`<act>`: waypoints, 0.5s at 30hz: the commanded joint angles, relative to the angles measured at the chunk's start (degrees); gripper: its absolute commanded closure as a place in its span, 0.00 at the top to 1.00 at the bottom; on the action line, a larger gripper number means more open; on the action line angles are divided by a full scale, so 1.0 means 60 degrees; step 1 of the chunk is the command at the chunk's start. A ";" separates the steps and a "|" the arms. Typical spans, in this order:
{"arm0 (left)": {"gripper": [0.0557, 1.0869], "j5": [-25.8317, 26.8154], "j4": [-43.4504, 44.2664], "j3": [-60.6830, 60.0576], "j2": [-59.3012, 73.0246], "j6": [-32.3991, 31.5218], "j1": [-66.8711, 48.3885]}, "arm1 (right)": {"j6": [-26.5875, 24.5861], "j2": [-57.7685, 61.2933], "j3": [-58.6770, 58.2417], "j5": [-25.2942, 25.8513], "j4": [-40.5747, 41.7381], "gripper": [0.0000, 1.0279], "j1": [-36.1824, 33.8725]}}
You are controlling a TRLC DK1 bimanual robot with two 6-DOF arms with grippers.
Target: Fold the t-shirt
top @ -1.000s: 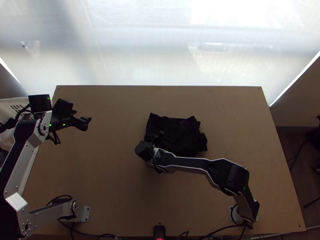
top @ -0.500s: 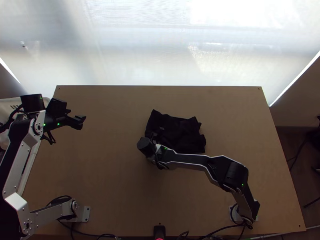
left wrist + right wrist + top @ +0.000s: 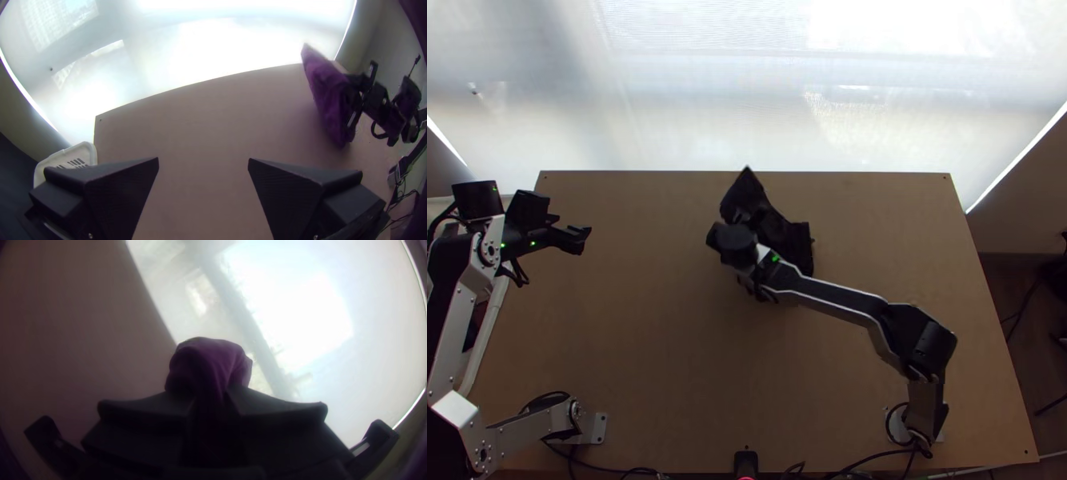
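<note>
Note that the shirt [image 3: 791,240] is pinched, bunched, in the right end effector [image 3: 211,395], beyond the middle of the bench [image 3: 667,336] and close to its far edge. Your left end effector [image 3: 203,160] stands spread and holding nothing, well apart, near the left edge. Seen from above, the cloth's long axis runs obliquely: one corner points at the far edge, the rest trails from the grip toward the right edge. You cannot tell whether its lower end touches the bench. Before laying it down, you would probably need to bring the trailing part nearer the near edge, lest it land crumpled.
</note>
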 commanded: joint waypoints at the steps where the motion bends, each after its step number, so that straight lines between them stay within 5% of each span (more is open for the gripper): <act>1: 0.95 -0.0007 -0.0713 0.0028 -0.0450 -0.0252 -0.0101 | -0.0465 -0.0854 0.0718 -0.0320 0.0174 0.03 -0.0983; 15: 0.95 -0.0608 -0.0962 -0.0221 -0.0743 -0.0735 -0.0101 | 0.0736 -0.1000 0.1758 -0.2312 0.0159 0.03 -0.2302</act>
